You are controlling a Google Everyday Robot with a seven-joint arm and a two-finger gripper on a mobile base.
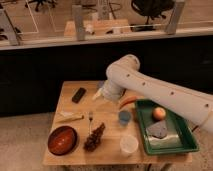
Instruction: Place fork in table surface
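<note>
The small silver fork (pixel 90 120) lies flat on the tan wooden table surface (pixel 107 126), left of centre, tines toward the back. It sits between a pale knife-like piece (pixel 70 118) and a brown pine-cone cluster (pixel 94 137). My gripper (pixel 97 94) hangs at the end of the white arm over the back of the table, behind the fork and clear of it. It is open and holds nothing.
A black block (pixel 78 95) lies at the back left. A red bowl (pixel 63 140) stands front left. A blue cup (pixel 124 117) and a white cup (pixel 129 145) sit mid-table. An orange carrot (pixel 127 101) lies by the green tray (pixel 186 142), which holds an apple (pixel 159 113) and grey cloth (pixel 158 130).
</note>
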